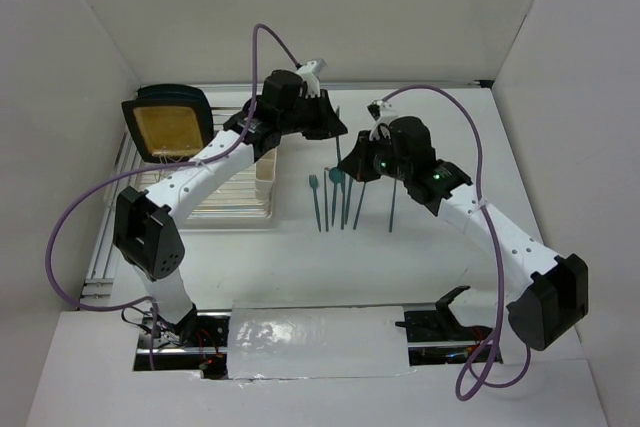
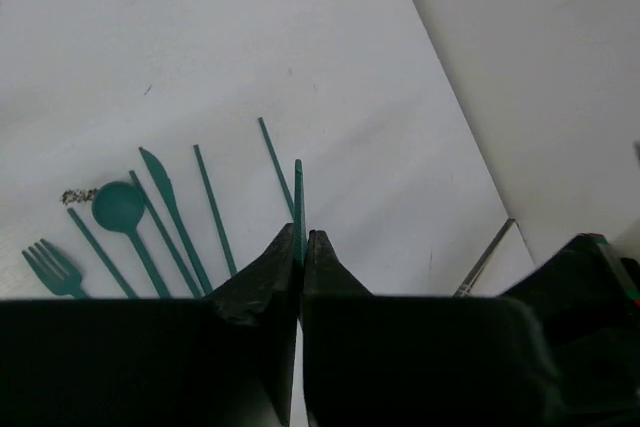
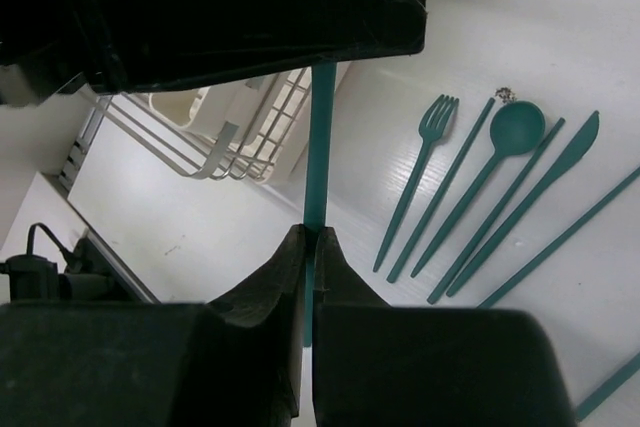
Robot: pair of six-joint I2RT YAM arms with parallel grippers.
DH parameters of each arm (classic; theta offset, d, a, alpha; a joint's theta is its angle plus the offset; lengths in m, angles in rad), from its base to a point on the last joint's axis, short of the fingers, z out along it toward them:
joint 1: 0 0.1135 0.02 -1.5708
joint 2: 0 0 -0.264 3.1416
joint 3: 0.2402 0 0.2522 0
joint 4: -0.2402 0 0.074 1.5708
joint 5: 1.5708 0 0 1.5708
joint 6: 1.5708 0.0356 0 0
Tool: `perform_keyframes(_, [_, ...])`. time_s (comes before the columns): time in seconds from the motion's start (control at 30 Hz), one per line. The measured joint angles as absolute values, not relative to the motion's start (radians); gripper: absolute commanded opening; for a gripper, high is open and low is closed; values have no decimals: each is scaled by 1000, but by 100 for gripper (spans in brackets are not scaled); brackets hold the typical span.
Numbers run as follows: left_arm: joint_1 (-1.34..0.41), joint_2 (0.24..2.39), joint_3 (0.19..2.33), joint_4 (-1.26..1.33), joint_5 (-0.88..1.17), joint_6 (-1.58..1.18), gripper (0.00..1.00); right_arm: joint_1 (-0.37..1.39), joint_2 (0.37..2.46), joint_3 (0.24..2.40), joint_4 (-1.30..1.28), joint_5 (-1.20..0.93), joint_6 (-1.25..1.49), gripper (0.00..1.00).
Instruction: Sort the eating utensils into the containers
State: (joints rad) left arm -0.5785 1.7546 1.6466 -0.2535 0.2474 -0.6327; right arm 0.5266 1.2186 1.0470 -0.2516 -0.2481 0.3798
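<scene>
handover | your right claw (image 3: 308, 247) and left claw (image 2: 300, 247) both pinch one slim dark-teal plastic utensil (image 3: 322, 147), long axis claw-to-claw | cream rectangular cups (image 1: 264, 175) lie left, nearer your left arm

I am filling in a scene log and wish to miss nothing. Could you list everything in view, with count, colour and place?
fork: one, teal, on the table.
spoon: one, teal, near the fork.
knife: one, teal, beyond the spoon.
loose sticks: four, teal, among and beside those.
held stick: one, teal, off the table, in both end effectors.
dish rack: one, clear, table's left part.
cups: count unclear, cream, rack's right edge.
square pad: one, tan, dark-framed, rack's far end.
table: one, white.
cables: two, purple, looping above the table.
left end effector: one, black, shut on held stick.
right end effector: one, black, shut on it too.
</scene>
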Motion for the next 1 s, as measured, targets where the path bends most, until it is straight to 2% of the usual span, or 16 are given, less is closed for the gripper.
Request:
perform_keyframes(0.03, [-582,1755,1651,-241,262,-637,4,527,1225,1055,-260,-252,379,12])
perform_keyframes(0.07, [-586,1755,1654,-231,267,-635,0,527,1234,1069,-272,-253,379,22])
perform_keyframes(0.1, [-588,1755,1655,-221,271,-631,0,527,1244,1090,-293,-255,380,56])
perform_keyframes(0.13, [-589,1755,1655,-212,273,-625,0,525,1259,1121,-325,-260,387,74])
perform_keyframes(0.17, [-588,1755,1655,-207,271,-617,0,518,1275,1166,-357,-266,387,80])
perform_keyframes(0.2, [-585,1755,1653,-204,270,-603,0,514,1287,1201,-373,-271,385,96])
perform_keyframes(0.23, [-578,1753,1643,-189,273,-576,0,508,1298,1246,-403,-275,381,100])
perform_keyframes(0.37, [-521,1718,1573,-132,309,-472,0,442,1306,1395,-476,-277,369,100])
perform_keyframes(0.47, [-426,1640,1488,-89,370,-393,0,363,1294,1431,-488,-284,369,100])
perform_keyframes(0.67, [-245,1439,1373,59,500,-242,0,257,1274,1260,-477,-310,421,100])
perform_keyframes(0.8, [-231,1378,1336,176,576,-159,0,255,1280,1152,-492,-277,453,100])
perform_keyframes(1.0, [-230,1407,1273,257,632,-102,0,255,1289,1145,-494,-194,463,100])
